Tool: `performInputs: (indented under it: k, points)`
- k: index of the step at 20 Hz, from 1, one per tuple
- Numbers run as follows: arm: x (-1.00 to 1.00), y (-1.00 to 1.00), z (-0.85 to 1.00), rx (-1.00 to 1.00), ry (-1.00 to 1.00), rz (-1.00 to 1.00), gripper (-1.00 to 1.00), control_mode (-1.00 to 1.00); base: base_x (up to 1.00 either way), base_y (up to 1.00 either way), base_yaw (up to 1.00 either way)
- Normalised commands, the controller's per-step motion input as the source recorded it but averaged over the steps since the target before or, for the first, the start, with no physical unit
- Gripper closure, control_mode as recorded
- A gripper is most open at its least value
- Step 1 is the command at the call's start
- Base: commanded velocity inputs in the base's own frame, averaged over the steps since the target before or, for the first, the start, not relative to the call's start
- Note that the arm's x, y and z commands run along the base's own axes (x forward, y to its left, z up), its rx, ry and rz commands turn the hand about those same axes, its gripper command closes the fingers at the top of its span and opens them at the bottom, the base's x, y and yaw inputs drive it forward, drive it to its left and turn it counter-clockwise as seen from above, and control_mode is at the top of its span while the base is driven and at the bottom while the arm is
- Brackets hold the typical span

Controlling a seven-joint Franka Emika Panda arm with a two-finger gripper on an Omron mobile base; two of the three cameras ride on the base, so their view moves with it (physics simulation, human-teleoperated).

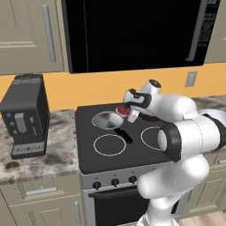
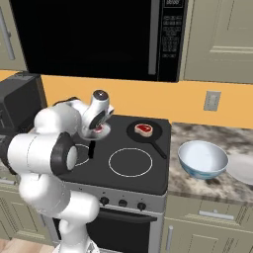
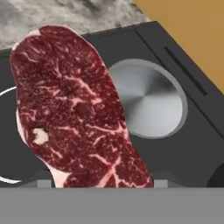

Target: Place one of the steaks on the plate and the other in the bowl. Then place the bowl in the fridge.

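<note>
The plate (image 2: 243, 169) was cut off by the right edge of the right base view. The gripper's (image 3: 103, 183) fingertips showed on either side of the held steak (image 3: 74, 109).

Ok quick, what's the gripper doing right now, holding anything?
Gripper: closed on a steak, lifted above the stove.

We note a home kitchen: black stove (image 1: 115, 141) in a marbled counter (image 1: 39, 154), microwave (image 1: 137, 33) overhead, beige cabinets (image 1: 28, 33), coffee machine (image 1: 26, 115).
</note>
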Motion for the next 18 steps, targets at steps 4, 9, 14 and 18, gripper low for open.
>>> performInputs:
  k: [4,9,14,18]
  points:
    - [-0.88,-0.25,0.97,0.21,0.00,0.00,1.00,-1.00,0.00,0.00,0.00]
    - [-0.83,-0.88,0.95,0.27,0.13,-0.06,1.00,-1.00,0.00,0.00,0.00]
    - [-0.62,-0.97,0.58,0.02,0.21,-0.24,1.00,-1.00,0.00,0.00,0.00]
    - [-0.23,-0.85,0.22,-0.01,0.36,-0.23,1.00,-1.00,0.00,0.00,0.00]
